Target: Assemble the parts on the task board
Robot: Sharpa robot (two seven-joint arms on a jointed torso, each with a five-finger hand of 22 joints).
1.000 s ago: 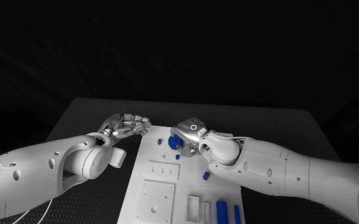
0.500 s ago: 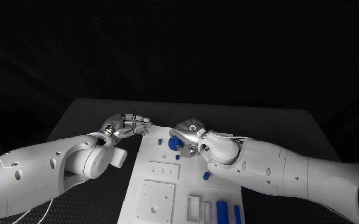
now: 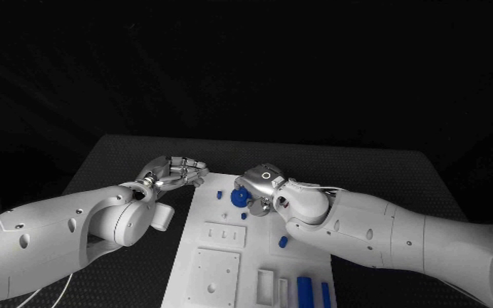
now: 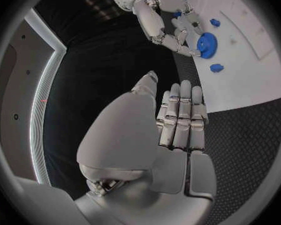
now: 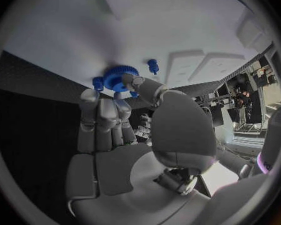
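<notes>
On the white task board (image 3: 211, 251), near its far edge, the right hand (image 3: 259, 183) has its fingers (image 5: 106, 112) on a blue gear (image 3: 241, 196) — small blue parts (image 3: 283, 242) lie around it. The left hand (image 3: 174, 172) hangs over the black worktop (image 3: 123, 158) beside the board's far left corner, fingers (image 4: 181, 120) straight and close together, holding nothing.
</notes>
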